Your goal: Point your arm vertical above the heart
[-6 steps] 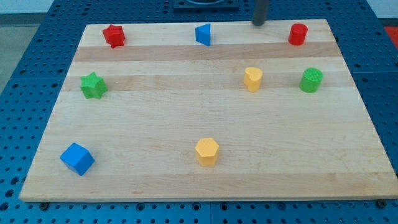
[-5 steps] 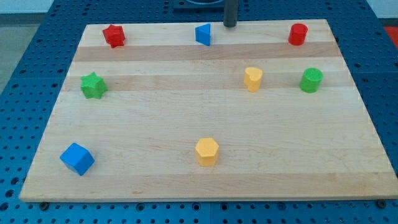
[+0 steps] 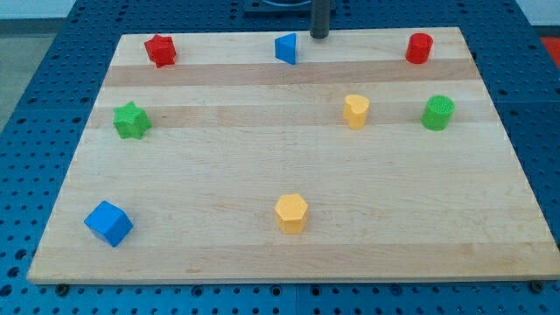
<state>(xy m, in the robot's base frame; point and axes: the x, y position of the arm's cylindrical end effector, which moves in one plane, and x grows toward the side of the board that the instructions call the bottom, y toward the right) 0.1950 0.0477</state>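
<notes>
You are looking at a counter point(image 3: 262, 175) of pale wood, its grain running in long bands from the view's left to the view's right, smooth with a soft satin sheen. Around it lies a blue base point(image 3: 35, 96), matt and dotted with rows of small holes. The blocks look like moulded plastic with a dull, slightly ribbed finish: the yellow heart point(image 3: 355, 111), the yellow hexagon point(image 3: 291, 213), the green cylinder point(image 3: 437, 113), the blue cube point(image 3: 108, 223). The rod ending in my tip point(image 3: 319, 37) is dark grey and matt.
</notes>
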